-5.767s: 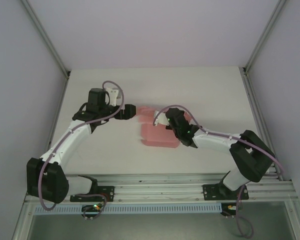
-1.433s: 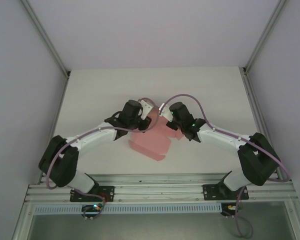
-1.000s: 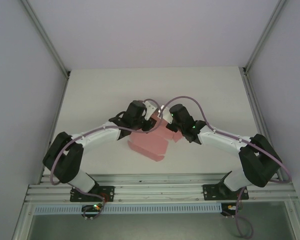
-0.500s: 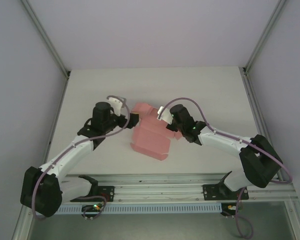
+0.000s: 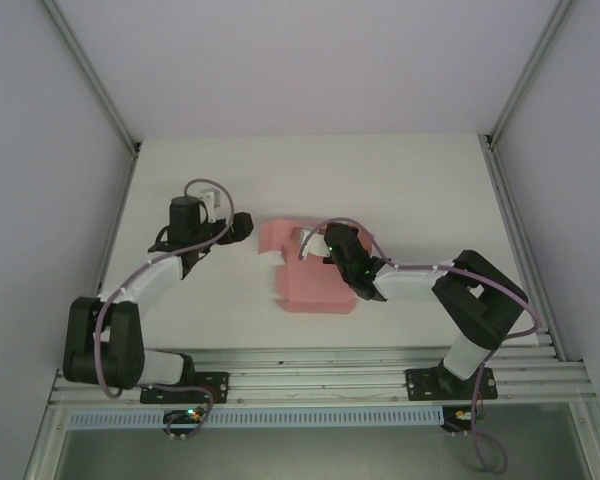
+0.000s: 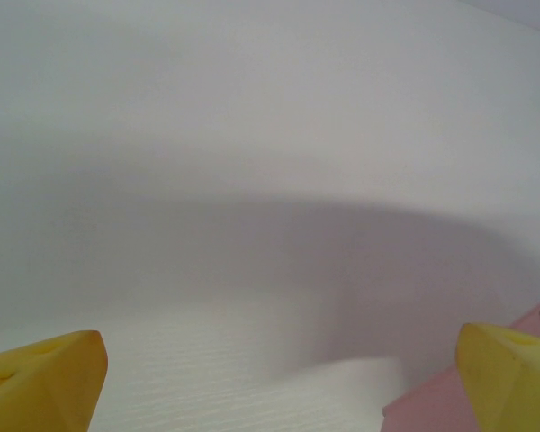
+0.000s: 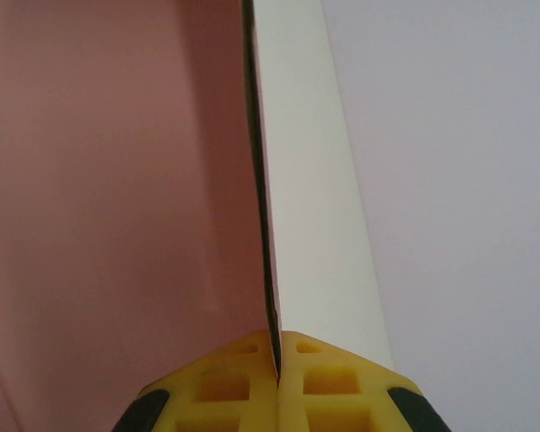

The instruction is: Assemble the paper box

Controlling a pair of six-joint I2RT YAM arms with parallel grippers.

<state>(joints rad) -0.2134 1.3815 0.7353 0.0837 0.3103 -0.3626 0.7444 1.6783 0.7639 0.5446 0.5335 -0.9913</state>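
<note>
The paper box (image 5: 315, 285) is pale pink card lying mid-table, partly folded, with a flap (image 5: 275, 235) toward the left. My right gripper (image 5: 315, 250) is shut on a raised panel of it. In the right wrist view the yellow fingertips (image 7: 243, 382) pinch the card's thin edge at the gripper (image 7: 274, 358), pink face (image 7: 117, 180) to the left and the white table (image 7: 306, 180) to the right. My left gripper (image 5: 246, 228) stands open just left of the box, apart from it. Its yellow fingertips (image 6: 45, 378) are spread wide around the gripper's gap (image 6: 279, 387), and a pink corner (image 6: 432, 409) shows beside the right one.
The white table (image 5: 380, 180) has free room behind the box and to both sides. Pale enclosure walls with metal posts (image 5: 90, 80) close in left, right and back. An aluminium rail (image 5: 320, 360) runs along the near edge by the arm bases.
My left gripper drew back to the left. The right gripper, still shut on the card, shifted left and the box turned squarer and settled lower.
</note>
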